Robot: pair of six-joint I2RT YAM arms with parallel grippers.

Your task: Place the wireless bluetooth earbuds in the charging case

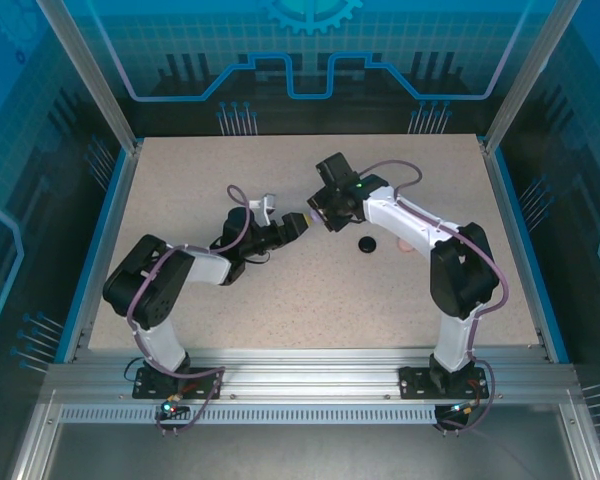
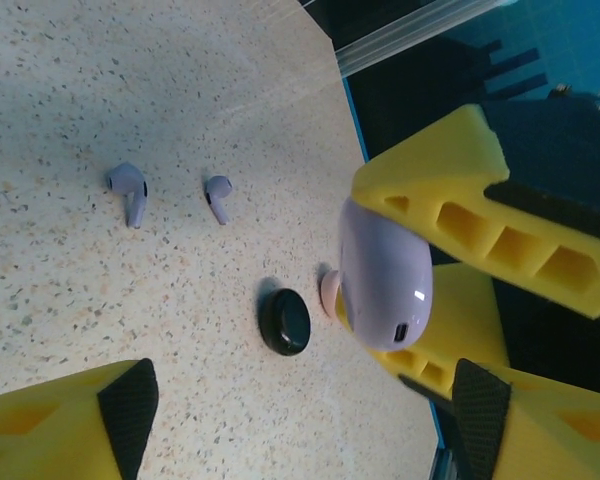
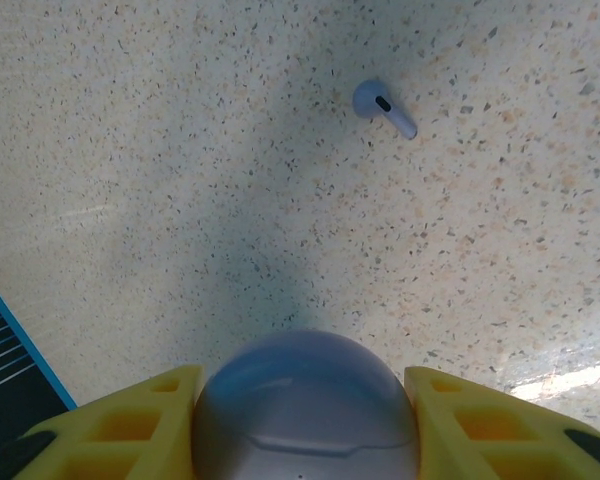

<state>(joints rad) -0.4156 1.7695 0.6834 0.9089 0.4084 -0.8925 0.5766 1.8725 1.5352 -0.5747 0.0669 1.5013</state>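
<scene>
Left wrist cam, going left to right: two lavender earbuds (image 2: pixel 128 187) lie flat on the table (image 2: pixel 80 80), side by side but not touching. Both have their heads up-frame and their stems running down-frame, so they're roughly parallel. Next is one black round case (image 2: pixel 284 321), then a pink thing (image 2: pixel 329 292) that's half hidden, so can't tell what it is. Then one lavender case (image 2: pixel 385 275), long axis up-down in frame, port facing the camera. The left gripper (image 2: pixel 305 420) is spread wide with nothing in it. The right gripper (image 3: pixel 305 445) is clamped on the lavender case, up off the table. The right wrist cam has one of the lavender earbuds (image 3: pixel 383 107), stem pointing lower right.
</scene>
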